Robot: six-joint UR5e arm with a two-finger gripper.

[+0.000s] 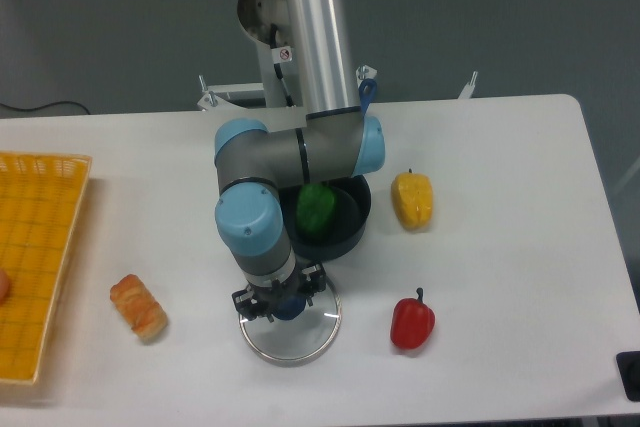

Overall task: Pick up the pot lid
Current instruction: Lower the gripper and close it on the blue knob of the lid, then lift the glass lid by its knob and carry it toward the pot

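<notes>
The gripper (288,304) points down over the pot lid, its two fingertips against the left and right sides of the lid's dark blue knob, shut on it. The pot lid (292,342) is a round clear disc with a metal rim, lying flat on the white table. The gripper body and fingers hide the lid's back part.
A black pot (345,232) holding a green item (316,208) stands right behind the lid, partly under the arm. A red pepper (412,324) and a yellow item (412,200) lie to the right. Bread (138,308) and a yellow crate (38,267) are on the left.
</notes>
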